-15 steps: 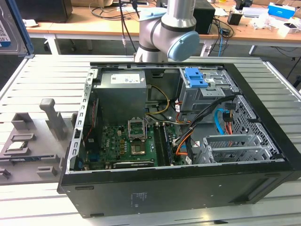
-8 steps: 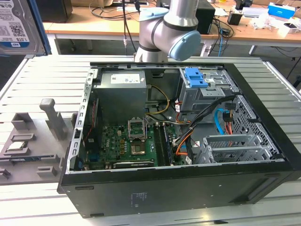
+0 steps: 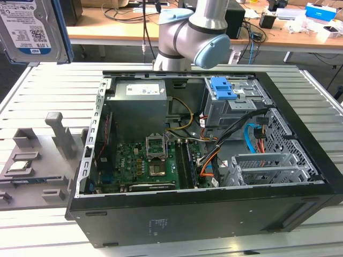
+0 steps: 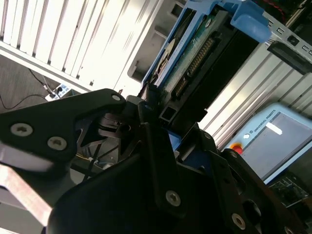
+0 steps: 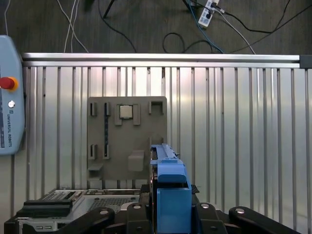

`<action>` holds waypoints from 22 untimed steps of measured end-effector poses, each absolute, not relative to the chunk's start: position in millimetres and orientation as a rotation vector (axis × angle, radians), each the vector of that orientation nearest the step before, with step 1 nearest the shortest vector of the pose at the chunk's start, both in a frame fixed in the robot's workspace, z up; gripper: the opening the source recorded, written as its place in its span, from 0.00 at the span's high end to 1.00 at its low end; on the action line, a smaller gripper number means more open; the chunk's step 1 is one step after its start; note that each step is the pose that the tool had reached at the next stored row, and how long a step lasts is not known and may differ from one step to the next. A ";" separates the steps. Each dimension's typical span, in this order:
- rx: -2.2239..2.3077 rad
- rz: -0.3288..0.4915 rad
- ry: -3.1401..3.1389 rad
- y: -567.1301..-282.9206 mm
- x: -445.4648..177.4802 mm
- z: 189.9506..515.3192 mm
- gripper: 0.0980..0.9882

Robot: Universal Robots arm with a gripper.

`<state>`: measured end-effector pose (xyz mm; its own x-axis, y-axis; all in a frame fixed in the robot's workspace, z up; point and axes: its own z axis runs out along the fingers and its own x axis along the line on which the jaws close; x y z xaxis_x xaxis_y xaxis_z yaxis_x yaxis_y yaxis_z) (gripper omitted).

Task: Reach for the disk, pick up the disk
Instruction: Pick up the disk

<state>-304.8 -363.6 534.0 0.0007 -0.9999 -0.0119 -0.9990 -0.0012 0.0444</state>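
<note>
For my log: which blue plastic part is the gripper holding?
The blue side rail of the silver-grey hard drive, held in the gripper; the blue latch sits atop the metal cage.

The disk (image 3: 33,29), a flat silver-grey hard drive with blue side rails, carries a white paper label (image 3: 24,24) with a blue band, barcodes and rows of small print on its broad face. In both wrist views, a light-blue slab-shaped teach pendant (image 5: 9,97) at one edge of the slatted metal table (image 5: 234,122) bears a line of dark capital lettering (image 5: 9,129) near a round red button (image 5: 7,83). A pale sticker (image 3: 143,89) with print too fine to read sits on the grey metal power-supply box (image 3: 136,110) in a far corner of the open black computer case (image 3: 214,214).
</note>
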 end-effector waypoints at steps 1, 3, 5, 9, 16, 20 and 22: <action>2.206 -0.063 -2.204 -363.7 -298.7 533.9 0.70; 2.205 -0.063 -2.203 -363.7 -290.0 533.9 0.70; 2.205 -0.064 -2.203 -363.7 -280.8 533.9 0.70; 2.204 -0.065 -2.202 -363.7 -267.0 533.9 0.70; 2.203 -0.068 -2.201 -363.6 -236.1 533.9 0.70; 2.202 -0.070 -2.200 -363.7 -221.2 534.0 0.70; 2.202 -0.071 -2.200 -363.7 -211.4 533.9 0.70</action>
